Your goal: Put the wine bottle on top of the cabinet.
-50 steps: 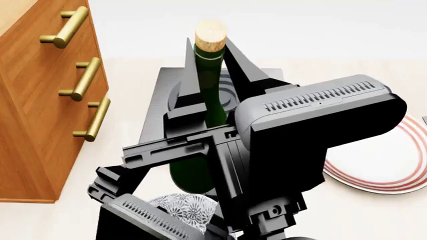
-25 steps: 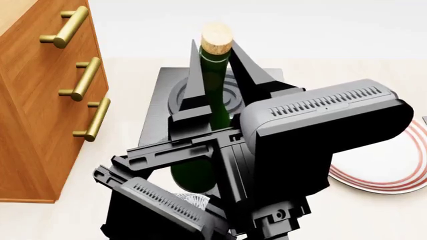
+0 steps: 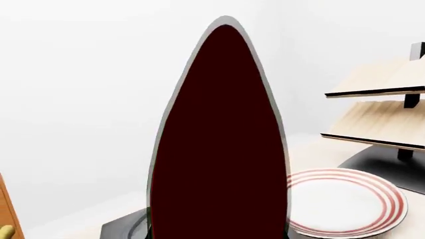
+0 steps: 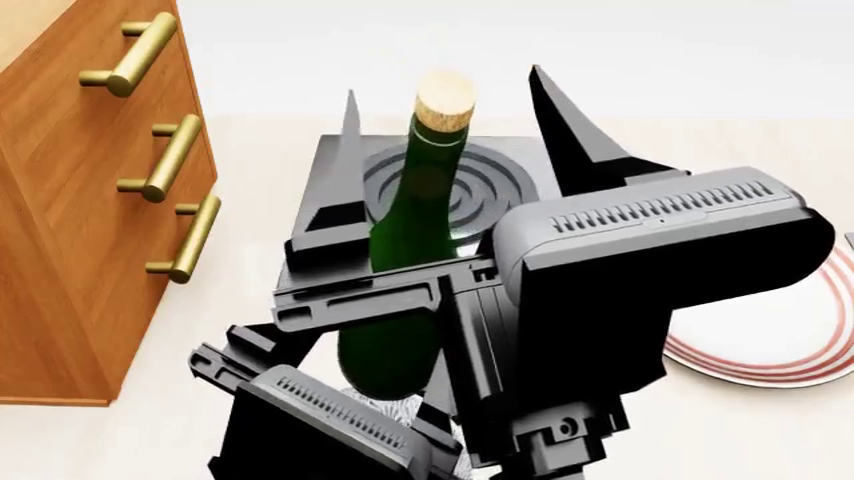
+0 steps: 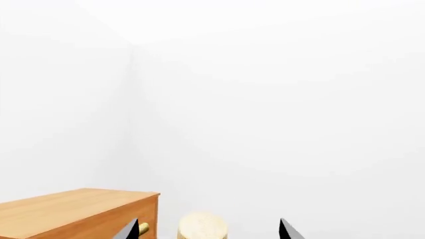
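The wine bottle (image 4: 400,250), dark green with a tan cork (image 4: 445,96), stands upright in the middle of the head view. My right gripper (image 4: 443,82) is open, its two black fingers spread wide on either side of the neck and apart from it. The right wrist view shows the cork (image 5: 202,227) between the fingertips of that gripper (image 5: 209,224). The bottle (image 3: 219,149) fills the left wrist view as a dark shape hiding the left jaws. My left arm (image 4: 314,420) is low beside the bottle's base. The reddish-brown cabinet (image 4: 94,200) stands to the left, its top (image 5: 66,211) bare.
Behind the bottle lies a black square slab with raised rings (image 4: 467,180). A red-rimmed white plate (image 4: 781,345) sits to the right. In the left wrist view a pale slanted rack (image 3: 378,109) stands beyond the plate (image 3: 339,199). A patterned bowl (image 4: 387,405) peeks out under the bottle.
My right gripper's fingers, closed on the bottle neck before, have spread wide apart. The bottle top has shifted slightly right and lower in the view. The left arm has risen a little.
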You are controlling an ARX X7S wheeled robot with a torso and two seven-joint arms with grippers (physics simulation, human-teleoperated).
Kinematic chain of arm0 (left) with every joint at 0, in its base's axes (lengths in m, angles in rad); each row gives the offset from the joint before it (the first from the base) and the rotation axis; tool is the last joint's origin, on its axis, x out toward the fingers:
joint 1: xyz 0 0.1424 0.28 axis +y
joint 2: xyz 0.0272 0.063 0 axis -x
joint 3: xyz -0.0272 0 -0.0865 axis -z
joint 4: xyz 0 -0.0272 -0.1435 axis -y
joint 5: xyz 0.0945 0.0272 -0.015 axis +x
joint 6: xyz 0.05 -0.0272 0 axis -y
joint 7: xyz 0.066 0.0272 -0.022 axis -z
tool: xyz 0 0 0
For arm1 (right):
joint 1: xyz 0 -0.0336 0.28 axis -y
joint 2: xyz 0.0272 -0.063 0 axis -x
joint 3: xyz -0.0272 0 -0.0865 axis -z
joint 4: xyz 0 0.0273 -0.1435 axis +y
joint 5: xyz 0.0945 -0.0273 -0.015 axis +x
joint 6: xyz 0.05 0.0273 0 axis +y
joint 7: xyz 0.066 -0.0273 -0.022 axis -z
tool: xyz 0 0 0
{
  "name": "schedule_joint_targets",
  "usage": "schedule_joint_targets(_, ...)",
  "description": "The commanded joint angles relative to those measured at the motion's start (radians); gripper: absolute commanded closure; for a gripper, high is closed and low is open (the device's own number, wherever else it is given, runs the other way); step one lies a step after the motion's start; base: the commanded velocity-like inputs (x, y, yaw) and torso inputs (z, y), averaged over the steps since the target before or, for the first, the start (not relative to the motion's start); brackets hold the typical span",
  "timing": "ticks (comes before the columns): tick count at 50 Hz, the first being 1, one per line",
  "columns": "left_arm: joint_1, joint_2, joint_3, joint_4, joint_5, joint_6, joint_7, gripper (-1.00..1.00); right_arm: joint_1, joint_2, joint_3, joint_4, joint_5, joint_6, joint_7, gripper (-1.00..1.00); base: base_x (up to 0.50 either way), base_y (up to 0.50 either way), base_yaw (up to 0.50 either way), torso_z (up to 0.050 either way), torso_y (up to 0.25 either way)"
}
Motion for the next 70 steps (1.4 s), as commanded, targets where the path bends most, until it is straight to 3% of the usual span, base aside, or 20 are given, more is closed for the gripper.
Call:
schedule_joint_targets(1, -0.010, -0.010, 0.005, 0.001, -0.027, 0.011, -0.030, 1.00, -0.004, 0.005, -0.003, 0.003, -0.004, -0.004, 0.005, -1.00, 0.00, 0.00, 0.00, 0.000, 0.000)
schedule_joint_targets(24, 0.000, -0.047, -0.014, -0.029, -0.051, 0.064, -0.063, 1.00, -0.069, 0.048, 0.086, -0.143, 0.095, 0.023, 0.072, -1.00, 0.00, 0.00, 0.00, 0.000, 0.000)
schedule_joint_targets(41, 0.022, -0.109, -0.041, 0.025, -0.057, 0.037, -0.085, 1.00, -0.384, 0.115, 0.128, -0.146, 0.028, -0.208, 0.038, -1.00, 0.00, 0.00, 0.00, 0.001, 0.001)
schedule_joint_targets(51, 0.031, -0.139, -0.058, 0.047, -0.059, 0.023, -0.096, 1.00, -0.574, 0.087, 0.099, -0.069, -0.037, -0.395, -0.019, -1.00, 0.00, 0.00, 0.00, 0.000, 0.001)
schedule_joint_targets(70, -0.004, -0.192, -0.134, 0.134, -0.099, -0.042, -0.104, 1.00, -0.624, 0.122, 0.033, -0.034, -0.121, -0.440, -0.046, -1.00, 0.00, 0.00, 0.00, 0.001, 0.001)
